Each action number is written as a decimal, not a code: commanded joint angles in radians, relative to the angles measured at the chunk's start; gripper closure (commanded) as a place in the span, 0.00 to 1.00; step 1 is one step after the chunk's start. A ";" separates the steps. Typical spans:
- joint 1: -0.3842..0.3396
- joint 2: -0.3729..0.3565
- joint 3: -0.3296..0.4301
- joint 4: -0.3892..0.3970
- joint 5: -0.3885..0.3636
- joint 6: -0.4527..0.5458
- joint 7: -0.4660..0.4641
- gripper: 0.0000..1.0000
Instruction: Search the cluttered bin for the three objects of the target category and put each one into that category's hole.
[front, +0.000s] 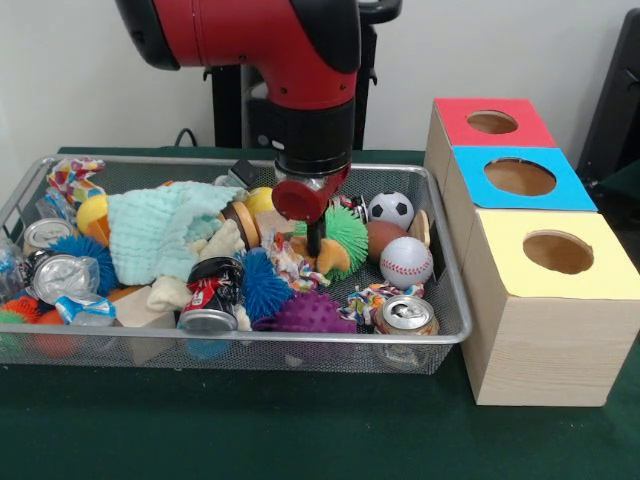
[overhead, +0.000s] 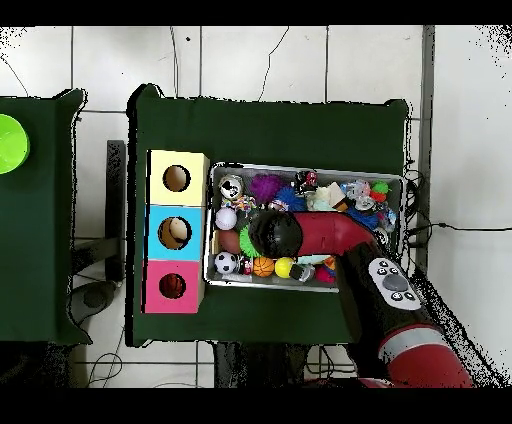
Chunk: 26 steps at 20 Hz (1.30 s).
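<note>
A wire mesh bin (front: 445, 335) holds mixed clutter. At its right end lie a soccer ball (front: 391, 209), a baseball (front: 406, 262) and a brown ball (front: 381, 238). My gripper (front: 315, 243) reaches down into the middle of the bin, beside a green spiky ball (front: 350, 232) and closed on an orange piece (front: 331, 259). The orange piece is held. In the overhead view the arm's black wrist (overhead: 275, 235) hides the gripper. Right of the bin stand three wooden boxes with holes in their tops: red (front: 492, 122), blue (front: 520, 177) and yellow (front: 558, 252).
Also in the bin: a teal cloth (front: 160, 228), blue (front: 263, 283) and purple (front: 305, 312) spiky balls, a soda can (front: 406, 316), other cans (front: 60, 275), a rope toy (front: 370, 298), a yellow ball (front: 92, 212). Green cloth covers the table (front: 300, 430).
</note>
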 joint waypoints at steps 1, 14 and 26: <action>0.033 -0.120 0.035 0.073 0.090 0.082 0.243 1.00; 0.097 -0.181 -0.027 0.104 0.161 0.115 0.249 1.00; 0.057 -0.149 -0.027 0.102 0.109 0.085 0.135 1.00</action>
